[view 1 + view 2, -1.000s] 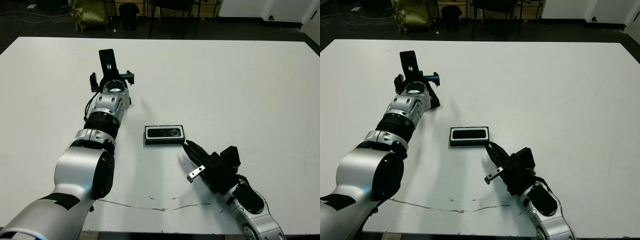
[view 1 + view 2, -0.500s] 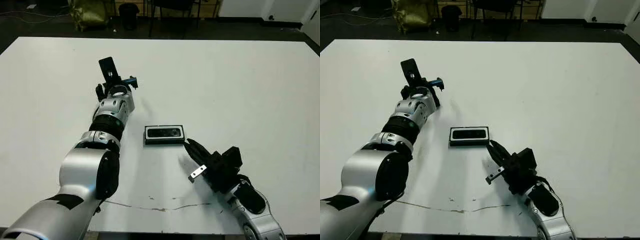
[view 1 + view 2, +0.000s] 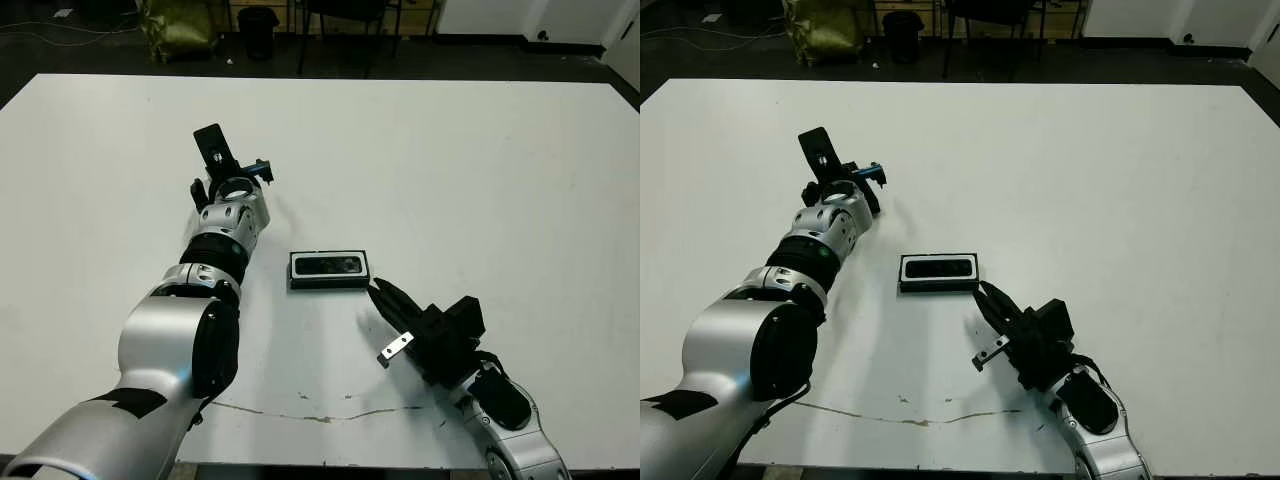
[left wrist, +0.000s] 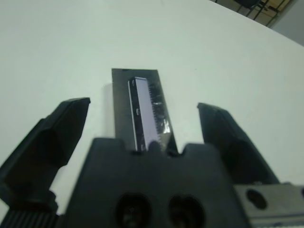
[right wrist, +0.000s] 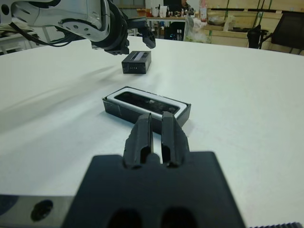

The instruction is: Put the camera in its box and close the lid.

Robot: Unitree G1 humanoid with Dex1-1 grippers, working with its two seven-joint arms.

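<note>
The box [image 3: 296,270], a black tray with a white lining, lies at the table's middle with the camera [image 3: 330,265] lying flat inside it. The lid [image 3: 211,146], black with a pale glossy stripe [image 4: 148,118], lies on the table farther off to the left. My left gripper [image 4: 142,107] is open and straddles the lid, one finger on each side, not touching it. My right gripper [image 3: 372,288] is shut on nothing. Its tips point at the box's near right corner from a short gap away; the right wrist view shows the box [image 5: 118,108] just beyond them.
A thin dark scratch [image 3: 300,412] runs along the table near the front edge. Chairs, a bin and a bag [image 3: 180,25] stand on the floor beyond the far edge. White tabletop spreads to the right of the box.
My left gripper has turned a little and come down slightly. The box, camera and right gripper have stayed put.
</note>
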